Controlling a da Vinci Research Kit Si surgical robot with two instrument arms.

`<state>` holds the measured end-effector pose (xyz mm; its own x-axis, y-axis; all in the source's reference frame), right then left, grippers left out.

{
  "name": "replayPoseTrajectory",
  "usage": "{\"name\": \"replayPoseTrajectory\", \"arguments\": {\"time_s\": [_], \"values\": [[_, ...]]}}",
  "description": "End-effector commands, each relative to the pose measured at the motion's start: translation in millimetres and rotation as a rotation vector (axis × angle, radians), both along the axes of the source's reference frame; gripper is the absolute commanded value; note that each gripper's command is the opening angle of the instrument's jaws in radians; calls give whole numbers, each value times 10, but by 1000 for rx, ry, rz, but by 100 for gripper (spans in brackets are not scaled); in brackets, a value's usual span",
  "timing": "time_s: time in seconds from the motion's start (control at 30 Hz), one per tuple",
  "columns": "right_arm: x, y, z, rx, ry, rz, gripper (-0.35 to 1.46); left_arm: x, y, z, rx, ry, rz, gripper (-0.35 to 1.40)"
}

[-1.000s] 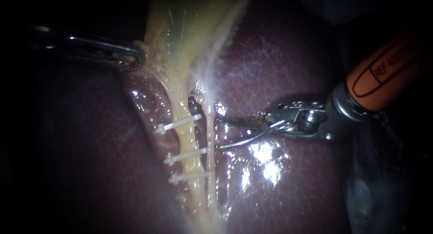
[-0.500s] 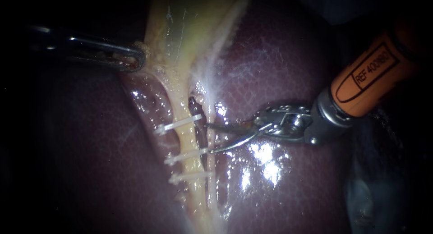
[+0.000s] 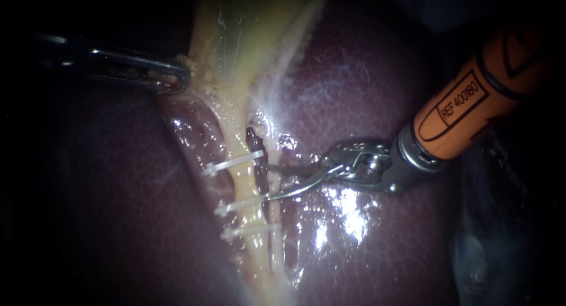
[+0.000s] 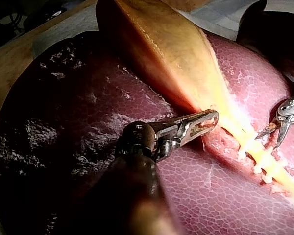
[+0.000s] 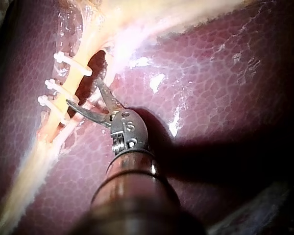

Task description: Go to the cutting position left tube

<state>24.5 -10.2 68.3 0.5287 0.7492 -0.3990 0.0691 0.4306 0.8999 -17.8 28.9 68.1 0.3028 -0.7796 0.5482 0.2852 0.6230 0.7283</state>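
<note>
1. Nearest, the right instrument (image 3: 269, 181) lies over the liver (image 3: 365, 88). Its blade-like jaws stand apart in a narrow V and hold nothing.
2. The left tube (image 3: 243, 182), pale yellow, carries three white clips (image 3: 233, 163). The tips sit just beside it, level with the gap between the upper two. The approach looks nearly done. The next move probably needs a small advance to straddle that tube, clear of the clips.
3. Farthest, the left instrument (image 3: 174, 77) has its jaws closed on the edge of the gallbladder (image 3: 247, 29).
4. No container shows.
</note>
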Motion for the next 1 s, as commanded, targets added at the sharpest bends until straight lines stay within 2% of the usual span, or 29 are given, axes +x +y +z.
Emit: {"name": "replayPoseTrajectory", "arguments": {"time_s": [0.03,0.2,0.67,1.0], "values": [[1,1,1,7,1,-5,134,0,0,0,0,0,0,-35],[7,2,3,40,20,-19,134,0,0,0,0,0,0,-35],[35,1,-5,163,137,-64,134,-1,0,0,1,-1,1,-35],[62,-5,-17,216,241,-49,132,-2,0,1,1,-1,1,-35]]}}
